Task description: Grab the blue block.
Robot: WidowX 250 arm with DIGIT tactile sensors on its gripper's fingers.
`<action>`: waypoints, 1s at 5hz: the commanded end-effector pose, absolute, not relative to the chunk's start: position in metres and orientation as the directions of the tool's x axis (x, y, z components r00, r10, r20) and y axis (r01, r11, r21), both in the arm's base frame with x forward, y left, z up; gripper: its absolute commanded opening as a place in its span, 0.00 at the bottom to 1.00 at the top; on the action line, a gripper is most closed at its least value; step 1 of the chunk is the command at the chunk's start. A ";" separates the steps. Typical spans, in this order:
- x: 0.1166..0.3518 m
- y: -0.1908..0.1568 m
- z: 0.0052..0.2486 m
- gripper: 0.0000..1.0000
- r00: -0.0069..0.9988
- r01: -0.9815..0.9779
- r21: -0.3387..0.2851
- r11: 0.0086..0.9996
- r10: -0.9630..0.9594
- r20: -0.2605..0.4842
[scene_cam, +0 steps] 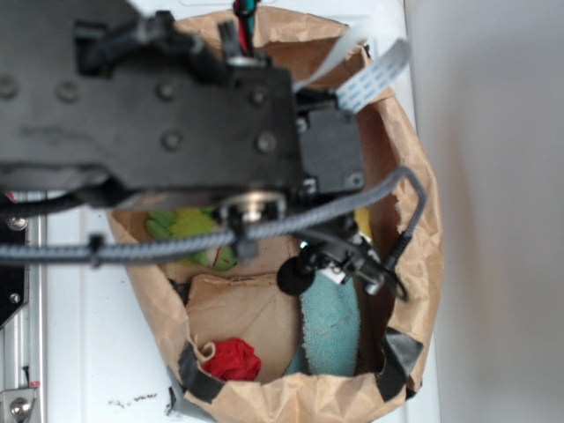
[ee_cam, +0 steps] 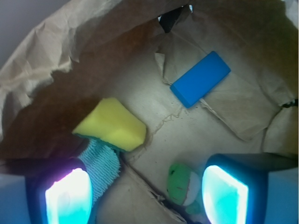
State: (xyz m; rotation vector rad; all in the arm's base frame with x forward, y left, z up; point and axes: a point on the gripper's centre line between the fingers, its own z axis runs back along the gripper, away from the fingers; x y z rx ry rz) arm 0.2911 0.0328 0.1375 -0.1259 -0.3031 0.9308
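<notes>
Setting: a brown paper bag (ee_cam: 56,42) is seen from inside in the wrist view, its crumpled walls rising on all sides; in the exterior view the same bag is stood on a white surface (scene_cam: 493,176) and is largely covered by the black robot arm (scene_cam: 176,97).
Blue block: the blue block (ee_cam: 201,78) is laid flat on the bag's floor in the upper right of the wrist view, turned on a diagonal, with nothing resting on it.
Pincer: the gripper (ee_cam: 145,198) is held released, its two fingers (ee_cam: 67,198) spread wide at the bottom corners of the wrist view, with nothing clasped between them.
Block relative to pincer: the block is found well apart from the fingers, ahead of them and off toward the right finger's side; it is not between them and is touched by neither.
Sponge: a yellow sponge (ee_cam: 112,125) is placed left of centre, near the left finger.
Towel: a teal towel (ee_cam: 103,165) is tucked under the sponge's lower edge and is touching it.
Green toy: a small green and white object (ee_cam: 180,183) is set just beside the right finger.
Red item: a crumpled red thing (scene_cam: 233,359) is shown low in the bag in the exterior view.
Cable: a grey cable (scene_cam: 264,227) is draped across the bag's mouth.
</notes>
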 end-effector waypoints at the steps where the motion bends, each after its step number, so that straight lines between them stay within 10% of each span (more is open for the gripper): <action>1: 0.300 0.060 0.136 1.00 0.473 -0.806 -0.256 0.534 0.840 0.265; 3: 0.301 0.063 0.128 1.00 0.387 -0.866 -0.216 0.451 0.878 0.283; 5: 0.292 0.045 0.131 1.00 0.595 -0.708 -0.216 0.672 0.733 0.330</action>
